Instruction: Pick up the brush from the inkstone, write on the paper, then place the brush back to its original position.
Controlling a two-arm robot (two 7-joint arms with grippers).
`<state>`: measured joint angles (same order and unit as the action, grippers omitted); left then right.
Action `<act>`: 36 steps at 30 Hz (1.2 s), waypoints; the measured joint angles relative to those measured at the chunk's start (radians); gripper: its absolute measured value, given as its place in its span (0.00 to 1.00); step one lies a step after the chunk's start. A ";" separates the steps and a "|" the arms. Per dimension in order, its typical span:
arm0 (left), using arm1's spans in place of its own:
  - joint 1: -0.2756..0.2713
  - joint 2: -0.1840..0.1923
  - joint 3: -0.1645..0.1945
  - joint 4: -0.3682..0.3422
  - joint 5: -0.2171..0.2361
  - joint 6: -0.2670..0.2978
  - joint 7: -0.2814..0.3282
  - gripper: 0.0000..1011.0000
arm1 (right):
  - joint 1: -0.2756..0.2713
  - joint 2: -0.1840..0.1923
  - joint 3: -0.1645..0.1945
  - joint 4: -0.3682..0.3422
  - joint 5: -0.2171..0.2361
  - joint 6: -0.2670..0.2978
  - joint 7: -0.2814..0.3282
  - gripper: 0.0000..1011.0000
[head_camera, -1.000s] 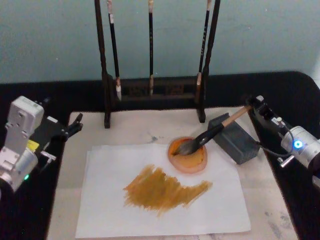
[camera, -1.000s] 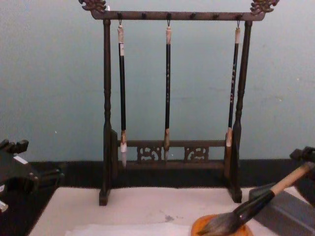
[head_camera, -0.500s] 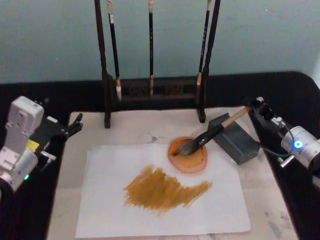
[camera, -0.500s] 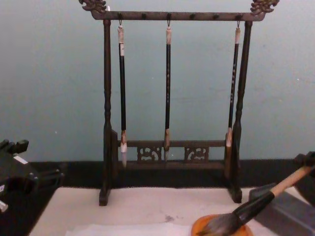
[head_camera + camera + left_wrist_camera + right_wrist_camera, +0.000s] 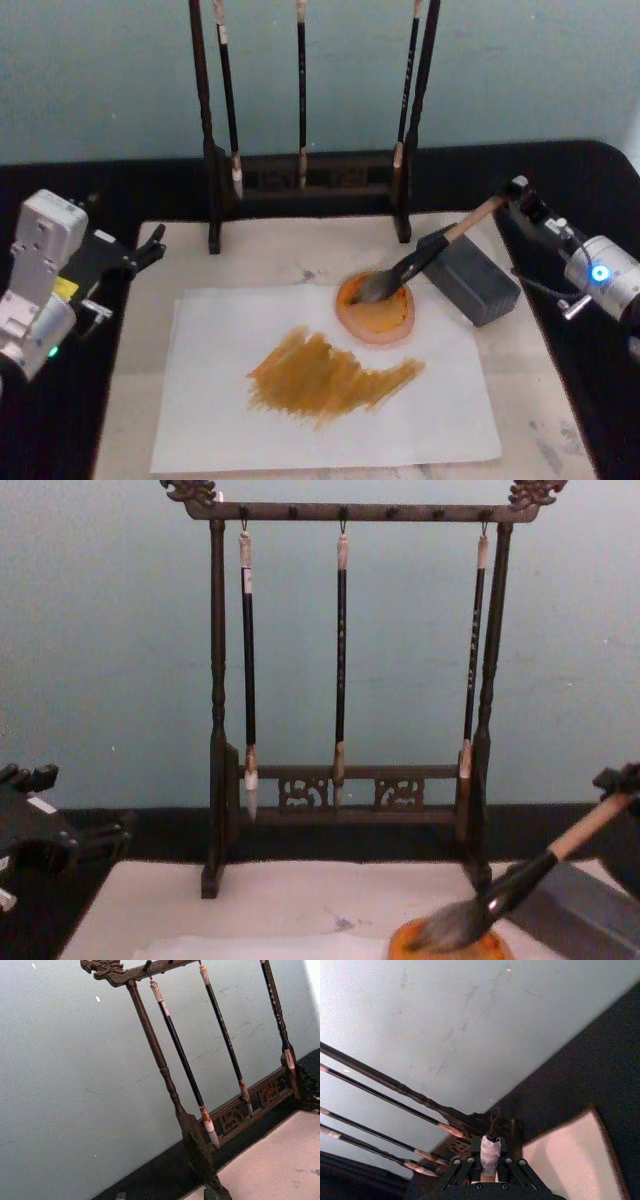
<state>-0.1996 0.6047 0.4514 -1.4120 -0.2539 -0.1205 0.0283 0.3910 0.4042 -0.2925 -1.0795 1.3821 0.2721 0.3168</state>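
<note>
Orange inkstone (image 5: 385,318) sits at the far edge of the paper (image 5: 450,395), right of centre, just beyond an ochre ink smear (image 5: 325,380). The brush (image 5: 432,248) is tilted: its grey tuft rests in the inkstone and its handle rises to the right, passing over a grey block (image 5: 475,280). The right gripper (image 5: 512,197) is at the handle's top end, jaws closed on it. The left gripper (image 5: 150,248) is parked at the left edge of the pale mat (image 5: 545,400) on the black counter (image 5: 70,440), apart from the paper; its jaws are open. A dark brush rack (image 5: 300,180) holding three slender brushes stands behind the paper
</note>
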 joint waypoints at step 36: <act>0.000 0.000 0.000 0.000 0.000 0.000 0.000 1.00 | 0.119 0.236 -0.288 -0.522 -0.453 -0.116 0.104 0.17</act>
<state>-0.1995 0.6047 0.4513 -1.4120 -0.2539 -0.1205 0.0283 0.5102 0.6406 -0.5807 -1.6010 0.9288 0.1566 0.4206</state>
